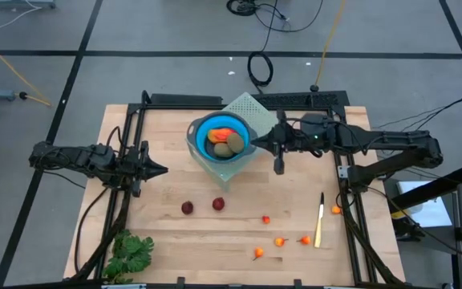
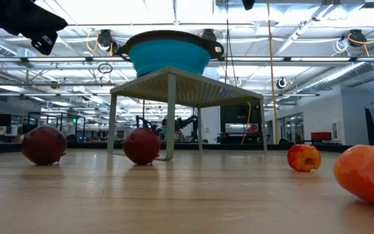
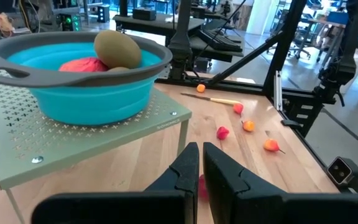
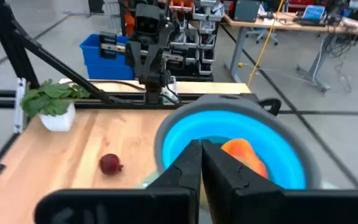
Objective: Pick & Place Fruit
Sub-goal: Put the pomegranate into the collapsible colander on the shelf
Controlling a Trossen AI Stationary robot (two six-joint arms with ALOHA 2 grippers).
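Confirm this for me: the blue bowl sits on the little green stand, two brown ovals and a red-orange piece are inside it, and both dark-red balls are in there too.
Not quite. The two dark-red balls lie on the wooden table, in front of the green stand, as the high view shows. The rest holds: the blue bowl sits on the stand, with two brown ovals and a red-orange piece inside.

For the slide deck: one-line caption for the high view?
Blue bowl on perforated green stand holds olive-brown ovals; shut right gripper beside it, dark-red balls on table.
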